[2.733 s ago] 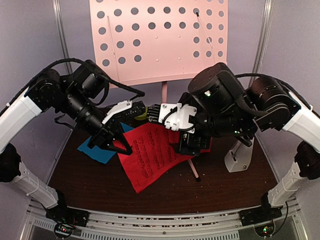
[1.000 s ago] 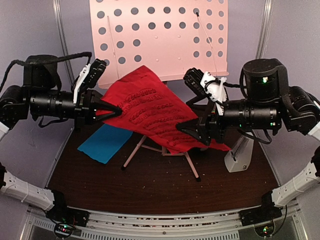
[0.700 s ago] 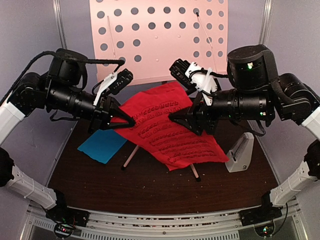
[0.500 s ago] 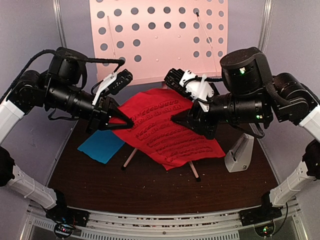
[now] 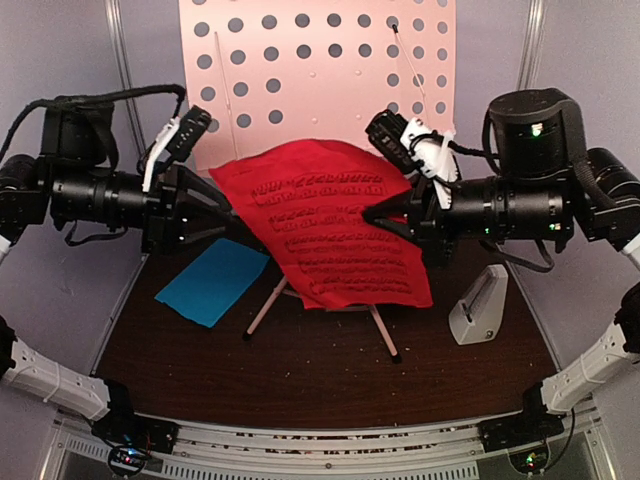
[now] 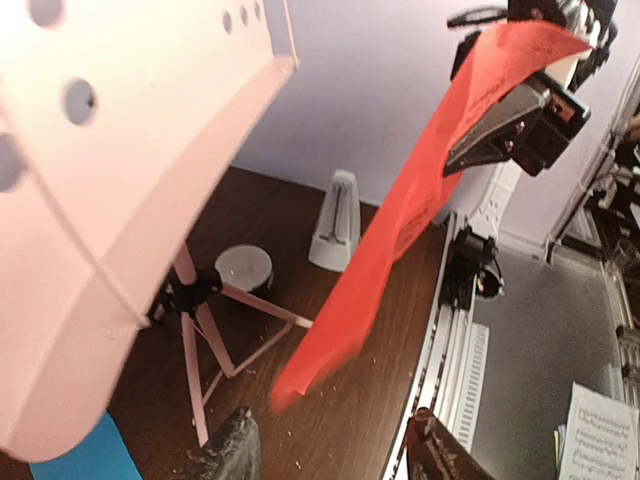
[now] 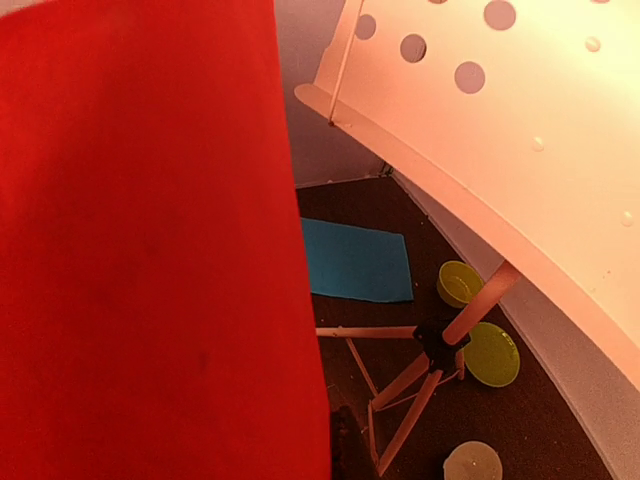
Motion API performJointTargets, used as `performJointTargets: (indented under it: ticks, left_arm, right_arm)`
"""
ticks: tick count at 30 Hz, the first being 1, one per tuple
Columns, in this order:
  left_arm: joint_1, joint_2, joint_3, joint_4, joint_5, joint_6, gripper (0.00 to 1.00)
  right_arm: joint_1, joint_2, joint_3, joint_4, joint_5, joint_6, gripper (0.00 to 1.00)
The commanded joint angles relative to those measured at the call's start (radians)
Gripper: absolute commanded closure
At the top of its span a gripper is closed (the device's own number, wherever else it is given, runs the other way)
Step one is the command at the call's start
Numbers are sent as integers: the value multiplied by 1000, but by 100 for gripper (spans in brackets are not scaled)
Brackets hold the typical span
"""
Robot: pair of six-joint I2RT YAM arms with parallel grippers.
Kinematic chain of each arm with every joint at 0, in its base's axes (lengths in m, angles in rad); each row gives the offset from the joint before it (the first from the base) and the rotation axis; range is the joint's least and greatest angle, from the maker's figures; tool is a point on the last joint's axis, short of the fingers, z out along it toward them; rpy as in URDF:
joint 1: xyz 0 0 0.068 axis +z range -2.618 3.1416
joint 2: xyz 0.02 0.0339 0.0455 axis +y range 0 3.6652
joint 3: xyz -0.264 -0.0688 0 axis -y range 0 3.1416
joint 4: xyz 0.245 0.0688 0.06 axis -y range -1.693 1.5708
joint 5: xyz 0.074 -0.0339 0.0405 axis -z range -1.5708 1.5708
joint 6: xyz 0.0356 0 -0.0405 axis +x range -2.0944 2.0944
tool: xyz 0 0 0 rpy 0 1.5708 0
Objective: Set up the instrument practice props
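- Pale pink music stand (image 5: 320, 90) is at the back of the brown tabletop (image 5: 330, 380). Its hole-dotted desk fills the upper middle of the overhead view, and its tripod legs splay out below the desk.
- Red music sheet (image 5: 330, 230) hangs in the air in front of the stand's desk and clear of the tabletop. It carries rows of printed notation, too small to read.
- Right end effector (image 5: 372, 218) is pressed together on the red sheet's right edge. The left wrist view shows that pinch at the sheet's top corner.
- Left end effector (image 5: 228, 216) is spread, just off the sheet's left edge. Its wrist view shows both fingers (image 6: 236, 452) apart with nothing between them.
- Blue music sheet (image 5: 212, 282) lies flat on the tabletop, left of the tripod legs.
- White-grey pyramid metronome (image 5: 478, 308) stands upright on the tabletop to the right, apart from the stand's legs.
- Green plate (image 7: 491, 353) and green bowl sit behind the tripod hub, and white bowl to the right of it. They show only in the wrist views, and whether anything lies in the bowls cannot be told.
- White page of printed staves (image 6: 598, 435) shows only in the left wrist view, beyond the table's edge. Its print is not legible.
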Motion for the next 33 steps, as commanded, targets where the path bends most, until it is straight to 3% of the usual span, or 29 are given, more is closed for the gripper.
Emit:
performJointTargets:
  ticks: [1,6,12,21,26,33]
  left_arm:
    - [-14,-73,20,205,-154,-75,46]
    - [-83,-20,122,229,-368,-83,46]
    - [-92,-2,125,337,-560,-136,46]
    - [-93,91,141,406,-593,-145,48]
    - [-95,109,131,454,-696,-113,49]
    - [-95,141,128,544,-714,-99,52]
  right_arm:
    - [-29,-101,-43,188,-80,25,100]
    - [-106,-172,-60,290,-204,14,100]
    - [-157,-232,-45,385,-223,13,100]
    - [-175,-171,120,407,-216,-44,100]
    - [-187,-100,206,375,-207,-102,100]
    - [-225,26,375,344,-233,-117,100]
